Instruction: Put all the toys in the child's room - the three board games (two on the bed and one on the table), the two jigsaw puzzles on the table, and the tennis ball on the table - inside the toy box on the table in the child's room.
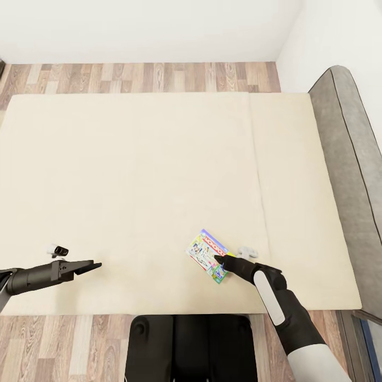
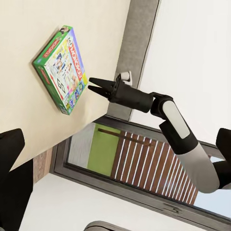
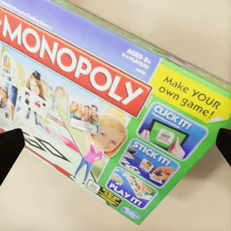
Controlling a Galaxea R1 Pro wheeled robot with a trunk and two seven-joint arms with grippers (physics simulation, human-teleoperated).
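**Now at bed: right gripper reaching for first board game**

Nearest the robot, at the near edge of the bed (image 1: 132,175), both arms hang over the mattress. Right gripper (image 1: 218,260) sits at the near corner of the Monopoly box (image 1: 207,255); in the right wrist view the two fingertips (image 3: 10,153) stand wide apart at either side of the frame with the box lid (image 3: 110,115) between them, so the jaws are spread and hold nothing. Whether the tips already touch the box: cannot tell.

Left gripper (image 1: 89,266) hovers toward the near left corner of the bed, well apart from the box. In the left wrist view its fingers stand wide apart with nothing between them; judged open and empty.

Box lies flat, face up, rotated diagonally to the bed edge, near the near edge and right of centre. The second game said to be on the bed is not identified in these frames.

Further off: bare mattress up to the far edge, grey headboard (image 1: 347,159) along the right edge, wood floor (image 1: 143,77) beyond.

Step in hand (judgement): pick-up of a bed game, early in the task. Next move calls for seating the fingers across a box edge; a flat box on soft bedding may slide or tip.
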